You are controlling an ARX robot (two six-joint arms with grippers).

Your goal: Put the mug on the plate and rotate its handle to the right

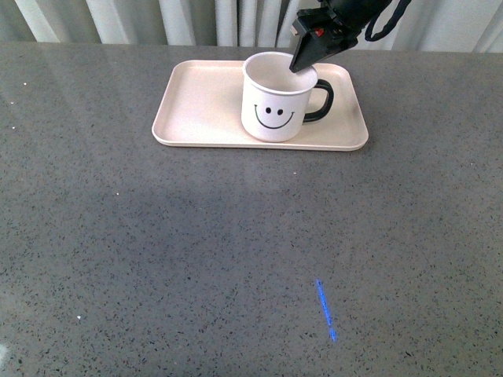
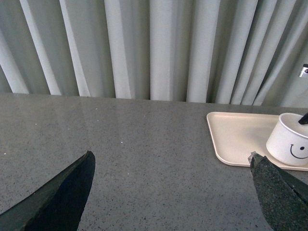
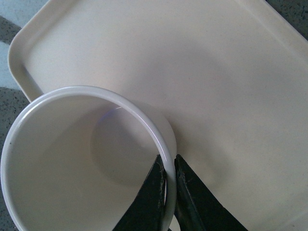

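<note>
Mug upright on the plate, smiley facing me, handle pointing right. My right gripper pinches the mug's rim, one finger inside, one outside. Left gripper hangs over bare table, jaws spread wide.

Grey speckled table, blue mark, pale curtains behind.
</note>
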